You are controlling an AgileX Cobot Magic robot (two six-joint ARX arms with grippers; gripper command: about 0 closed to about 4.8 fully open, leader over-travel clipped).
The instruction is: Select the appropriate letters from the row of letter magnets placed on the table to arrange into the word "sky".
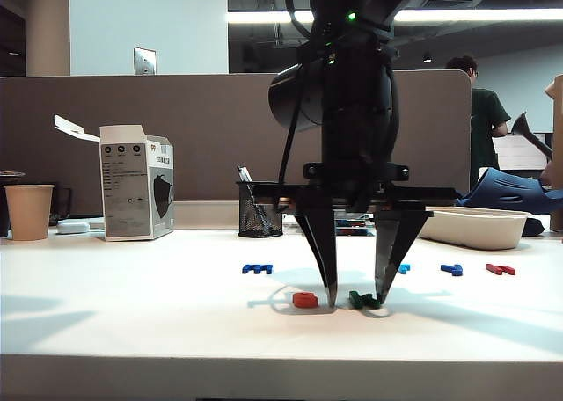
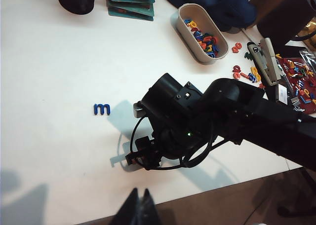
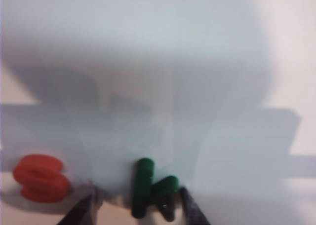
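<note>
The right jaws [image 1: 355, 300] are standing released, tips down on the white counter [image 1: 132, 304], straddling the dark green "k" [image 1: 363, 301], which is lying flat between them. The orange-red "s" [image 1: 304, 300] is sitting just outside one tip. Beyond the jaws, the blue "m" [image 2: 101, 109], light blue letter [image 1: 404, 268], dark blue letter [image 1: 452, 269] and dark red letter [image 1: 500, 269] are waiting in their row. The left jaws [image 2: 139, 207] are hovering pinched together, grasping nothing. The box's print [image 1: 126, 185] is too small to read.

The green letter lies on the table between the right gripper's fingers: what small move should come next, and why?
Probably lift the right gripper straight up: it stands open around the green letter, which lies flat beside the orange letter.
</note>
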